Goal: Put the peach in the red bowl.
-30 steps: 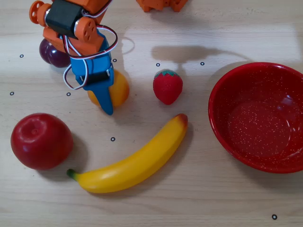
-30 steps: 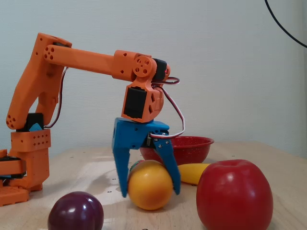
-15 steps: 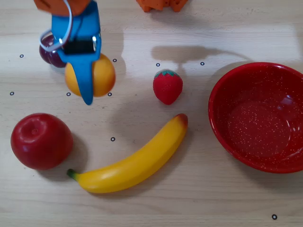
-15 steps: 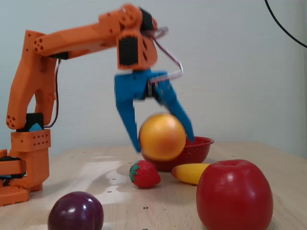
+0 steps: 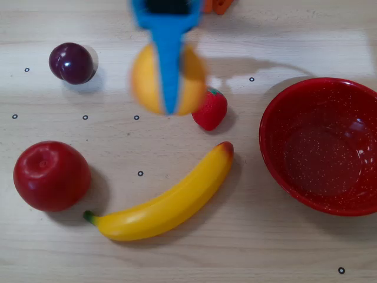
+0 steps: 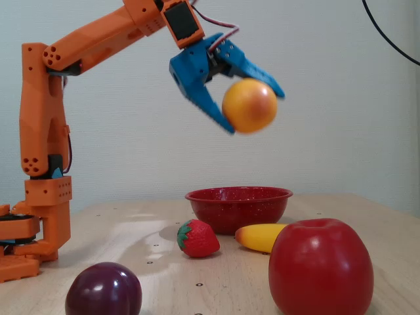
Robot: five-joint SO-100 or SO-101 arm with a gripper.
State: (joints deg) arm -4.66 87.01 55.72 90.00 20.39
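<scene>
Dark purple at the upper left of the overhead view is the plum (image 5: 72, 62), and below it at the left edge sits the big red apple (image 5: 52, 175); both are well apart from my work and I judge them no obstacle. The banana (image 5: 166, 200) lies slantwise across the lower middle of the pale wooden worktop (image 5: 247, 253).

Next along, my hand (image 6: 252, 108) is clamped on the peach (image 6: 249, 105), one blue finger on each side of it. In the fixed view I hold it high in the upper middle of the frame, well clear of everything below, which I judge is so that it passes over the strawberry (image 5: 210, 109) and the bowl's rim without knocking either. From overhead the peach (image 5: 168, 79) shows at upper centre, partly hidden by a blue finger crossing it, and slightly blurred.

The peach is round and glossy, yellow-orange with a rosier flush on one side. It looks smooth, hard plastic, so I reckon it could slip if my grip slackens.

The red bowl (image 5: 321, 144) waits at the right edge, empty, speckled white inside. The peach is not yet above it.
</scene>
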